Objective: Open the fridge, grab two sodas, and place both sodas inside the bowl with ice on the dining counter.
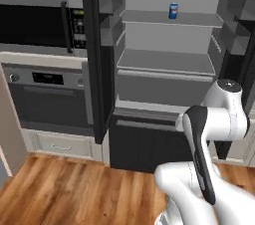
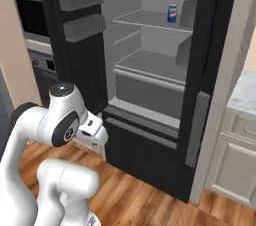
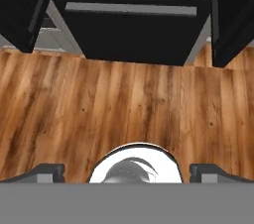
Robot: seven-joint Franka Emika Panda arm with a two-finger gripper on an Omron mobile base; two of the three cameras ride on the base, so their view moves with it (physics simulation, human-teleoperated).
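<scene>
The black fridge (image 1: 164, 64) (image 2: 150, 65) stands with both doors swung wide, baring its grey shelves. One blue-and-white soda (image 1: 173, 11) (image 2: 172, 13) stands upright on the upper shelf, toward the right. My arm is folded low in front of the fridge. In the hand view my gripper (image 3: 129, 171) is open and empty, pointing down at the wooden floor, with the fridge's bottom drawer (image 3: 131, 34) ahead of it. The soda sits well above and beyond the hand. The bowl with ice and the dining counter are out of view.
The left fridge door (image 1: 97, 55) juts out beside the microwave (image 1: 35, 25) and oven (image 1: 45, 94). The right door (image 2: 210, 70) stands against a white cabinet (image 2: 240, 160) under a marble top (image 2: 245, 95). Wooden floor (image 3: 129, 104) lies before the fridge.
</scene>
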